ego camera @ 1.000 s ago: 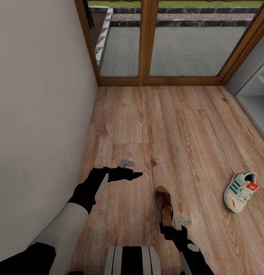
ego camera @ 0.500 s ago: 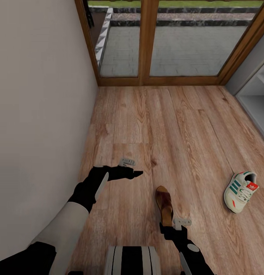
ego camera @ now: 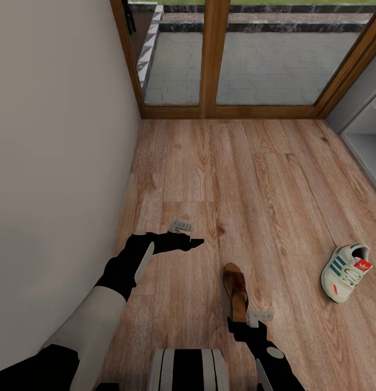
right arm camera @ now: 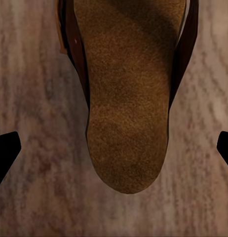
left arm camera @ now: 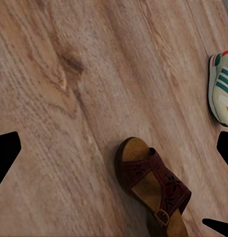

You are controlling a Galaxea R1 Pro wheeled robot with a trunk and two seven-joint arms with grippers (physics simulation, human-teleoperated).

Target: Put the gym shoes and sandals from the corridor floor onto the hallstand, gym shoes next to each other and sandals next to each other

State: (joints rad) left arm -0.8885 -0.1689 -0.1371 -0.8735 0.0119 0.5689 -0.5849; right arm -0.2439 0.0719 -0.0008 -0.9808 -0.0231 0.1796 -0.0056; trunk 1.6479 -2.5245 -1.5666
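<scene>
Your head camera has tipped slightly downward since half a second ago: the glass doors [ego camera: 253, 54] sit higher in the head view and everything on the corridor floor [ego camera: 253, 179] has slid with them, so nothing on the floor has actually moved.

Your right end effector [ego camera: 248, 325] hangs just above the heel end of the sandal [ego camera: 235, 290], as it did before; in the right wrist view its fingertips [right arm camera: 5, 150] stand wide apart on either side of the mottled footbed [right arm camera: 126, 98], not touching it, so it is open and holds nothing.

Your left end effector [ego camera: 194, 242] hovers over bare planks near the wall [ego camera: 57, 136], its fingertips [left arm camera: 5, 150] spread and empty.

One gym shoe [ego camera: 345, 271] lies on the floor well apart from the sandal, toward the hallstand [ego camera: 367, 141], whose grey lower shelf shows at the floor's right edge.
</scene>
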